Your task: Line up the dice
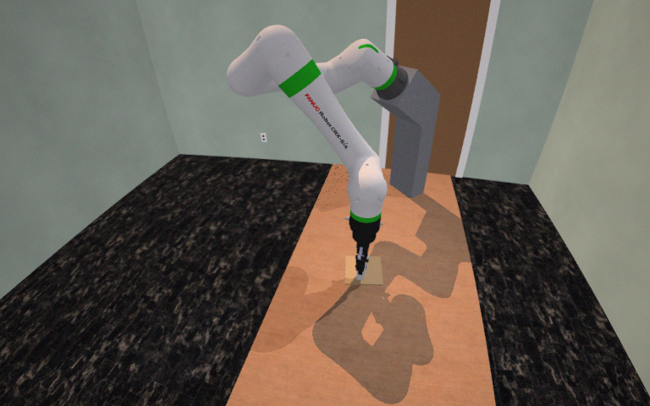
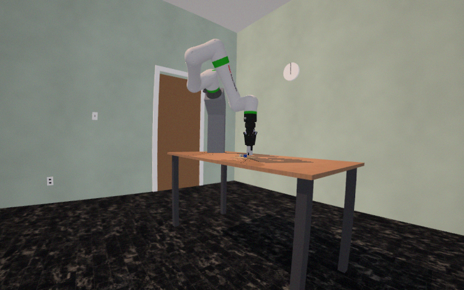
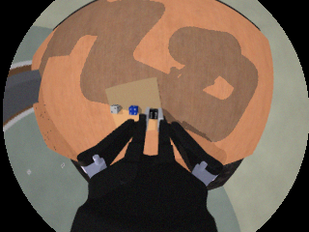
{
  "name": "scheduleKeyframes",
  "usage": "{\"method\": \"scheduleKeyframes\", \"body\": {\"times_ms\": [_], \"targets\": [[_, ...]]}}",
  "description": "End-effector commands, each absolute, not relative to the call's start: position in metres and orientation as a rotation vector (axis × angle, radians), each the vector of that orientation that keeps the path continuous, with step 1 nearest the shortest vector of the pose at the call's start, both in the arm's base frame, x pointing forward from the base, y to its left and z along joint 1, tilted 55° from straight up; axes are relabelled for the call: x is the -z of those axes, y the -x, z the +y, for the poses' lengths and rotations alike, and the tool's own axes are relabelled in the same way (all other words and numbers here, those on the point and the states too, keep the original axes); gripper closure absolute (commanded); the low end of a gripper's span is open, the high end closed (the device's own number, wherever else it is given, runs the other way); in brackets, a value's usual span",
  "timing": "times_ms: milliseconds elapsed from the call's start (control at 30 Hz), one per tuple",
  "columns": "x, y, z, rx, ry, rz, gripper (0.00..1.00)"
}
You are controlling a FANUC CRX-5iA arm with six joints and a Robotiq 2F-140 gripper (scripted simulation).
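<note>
My gripper (image 1: 360, 272) (image 2: 250, 149) (image 3: 154, 112) points straight down, just above the tan mat (image 1: 374, 273) (image 3: 138, 92). It is shut on a small die (image 3: 154, 114) that looks dark in the wrist view and sits between the fingertips. A blue die (image 3: 133, 110) (image 2: 244, 155) lies flat on the mat just left of the fingers in the wrist view. A pale grey die (image 3: 116, 108) (image 2: 241, 155) lies beyond it, at the mat's edge. In the wrist view the three sit roughly in a row. The top view hides the two lying dice behind the gripper.
The mat lies on a long wooden table (image 1: 335, 335) (image 2: 307, 167). The arm's grey pedestal (image 1: 412, 139) (image 2: 215, 126) stands at the far end. The arm throws broad shadows on the wood. A dark floor surrounds the table.
</note>
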State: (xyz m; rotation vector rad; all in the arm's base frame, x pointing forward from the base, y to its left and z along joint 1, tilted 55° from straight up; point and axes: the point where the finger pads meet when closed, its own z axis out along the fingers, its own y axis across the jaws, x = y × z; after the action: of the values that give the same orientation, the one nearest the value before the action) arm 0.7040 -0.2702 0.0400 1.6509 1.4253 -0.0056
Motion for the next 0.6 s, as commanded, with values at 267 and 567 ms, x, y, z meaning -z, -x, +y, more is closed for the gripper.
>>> {"method": "scheduleKeyframes", "body": {"times_ms": [267,567], "targets": [[-0.0328,-0.7113,-0.2780,0.005,-1.650,1.425,0.91],[-0.0328,-0.7113,-0.2780,0.005,-1.650,1.425,0.91]]}}
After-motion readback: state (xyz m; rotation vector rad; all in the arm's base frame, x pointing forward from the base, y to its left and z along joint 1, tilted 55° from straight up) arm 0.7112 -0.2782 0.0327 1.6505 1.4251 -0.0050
